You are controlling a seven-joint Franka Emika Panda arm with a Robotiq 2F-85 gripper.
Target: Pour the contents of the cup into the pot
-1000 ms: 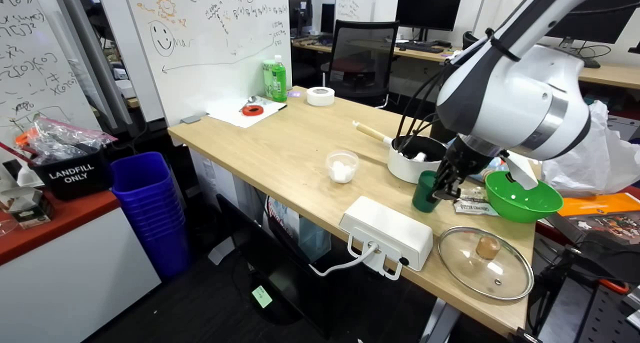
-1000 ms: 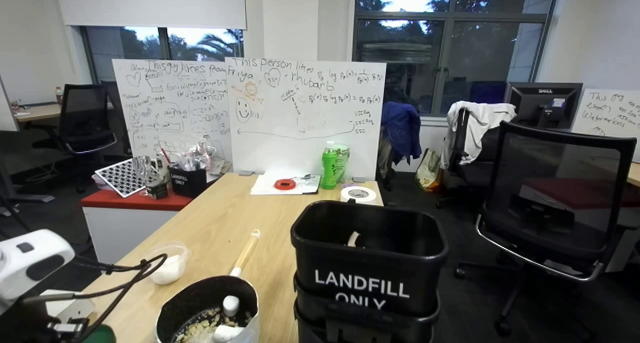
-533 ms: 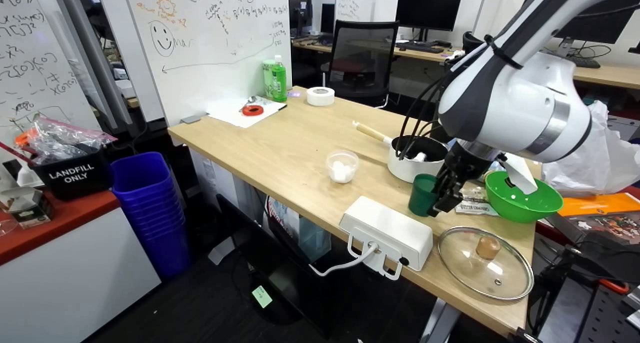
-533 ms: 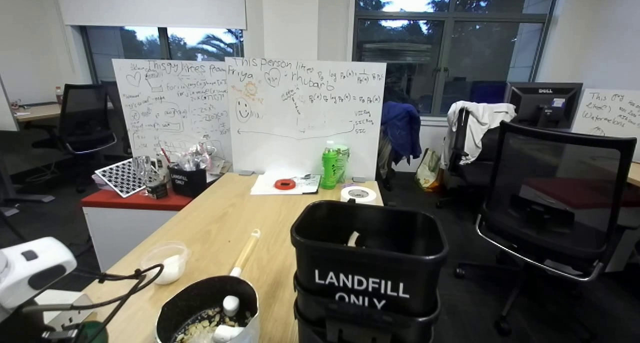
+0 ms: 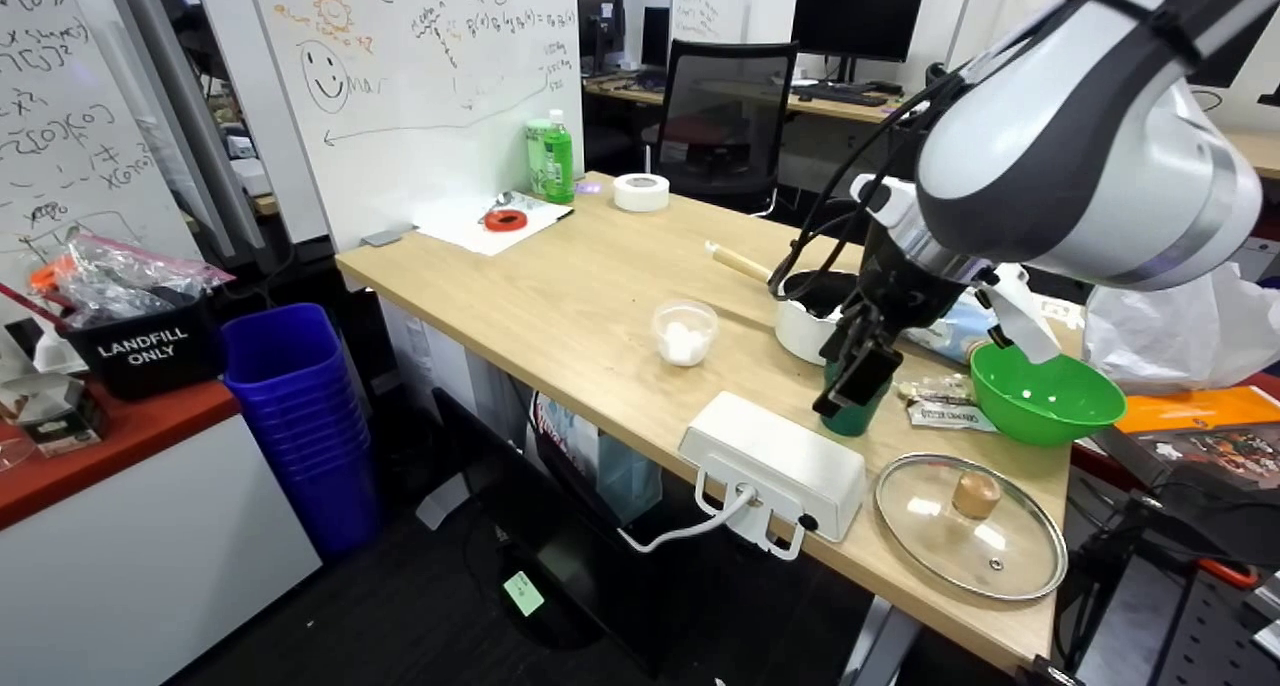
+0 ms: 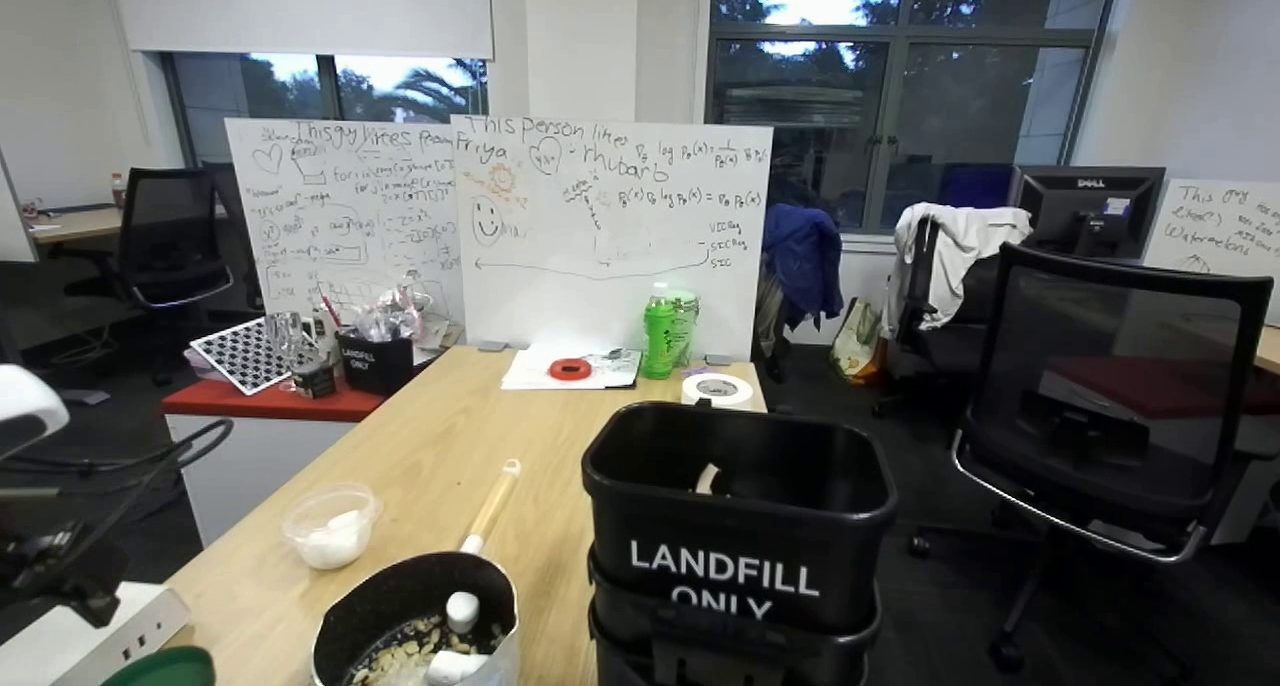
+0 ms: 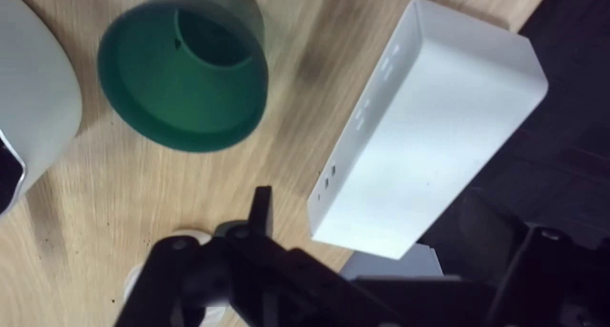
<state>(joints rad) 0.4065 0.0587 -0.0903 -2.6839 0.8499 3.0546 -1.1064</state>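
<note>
See the gripper (image 5: 833,378) with jaws spread wide, holding nothing, apart from the cup (image 7: 183,103) in the wrist view. Find the cup upright on the table (image 5: 560,276), just beside the pot (image 5: 800,333), between that and the power strip (image 5: 770,456). Judge the cup nearly empty, with 1 dark speck (image 7: 177,44) inside; can't read the shaded bottom well. Take the pour as likely done, going by the pale flakes (image 6: 405,651) and 2 white lumps (image 6: 461,612) in the pot.

Expect a light cup of smooth, fairly stiff plastic: unlikely to break, likely to flex a little under a hard squeeze, apt to slip in a loose hold, and easy to knock over with a careless nudge. Better taken from 2 opposite sides, near mid-height and below the rim, for lack of a handle. Keep the mouth free for any further tipping. Reckon the pot heavier and rigid; best moved by the wooden handle (image 5: 740,264), away from the rim.

Count 1 gripper, 1 cup, 1 pot and 1 wooden handle. Count also 1 power strip, 1 clear tub (image 6: 300,521) with white pieces (image 5: 683,343) too bunched to number, 1 glass lid (image 5: 950,546) with 1 knob (image 5: 977,494), 1 bright green bowl (image 5: 1050,426), 1 roll of white tape (image 5: 640,201), 1 red ring (image 5: 507,227) and 1 green bottle (image 5: 557,166). Leave the pale flakes uncounted: too many and too small.
</note>
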